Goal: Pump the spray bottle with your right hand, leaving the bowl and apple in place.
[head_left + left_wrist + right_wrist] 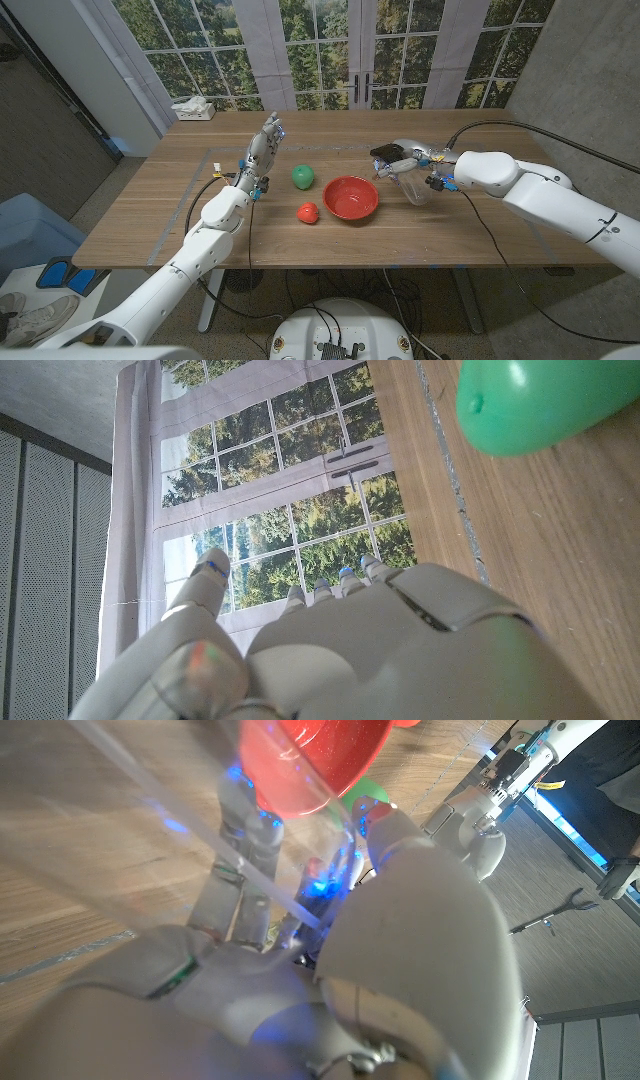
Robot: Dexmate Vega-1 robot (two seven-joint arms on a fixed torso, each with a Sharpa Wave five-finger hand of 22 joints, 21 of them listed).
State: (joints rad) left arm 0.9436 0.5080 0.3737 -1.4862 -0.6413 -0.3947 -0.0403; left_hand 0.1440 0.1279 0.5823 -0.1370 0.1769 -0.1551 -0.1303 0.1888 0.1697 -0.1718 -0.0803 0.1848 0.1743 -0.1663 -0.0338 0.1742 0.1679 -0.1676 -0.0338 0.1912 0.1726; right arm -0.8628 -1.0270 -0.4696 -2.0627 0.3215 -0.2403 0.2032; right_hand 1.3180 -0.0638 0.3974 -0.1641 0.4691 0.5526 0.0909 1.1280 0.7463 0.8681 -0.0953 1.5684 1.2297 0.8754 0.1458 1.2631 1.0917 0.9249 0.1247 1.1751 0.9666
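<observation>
A clear spray bottle with a black head leans over right of the red bowl, gripped by my right hand. In the right wrist view the hand's fingers wrap the transparent bottle, with the bowl beyond it. A green apple lies left of the bowl and a small red fruit sits in front of it. My left hand stands left of the apple, fingers apart and raised, holding nothing. The left wrist view shows that hand and the apple.
A white tissue box sits at the table's far left corner. Black cables run over the table by the right arm and along the left arm. Bare wood lies in front of the bowl toward the near edge.
</observation>
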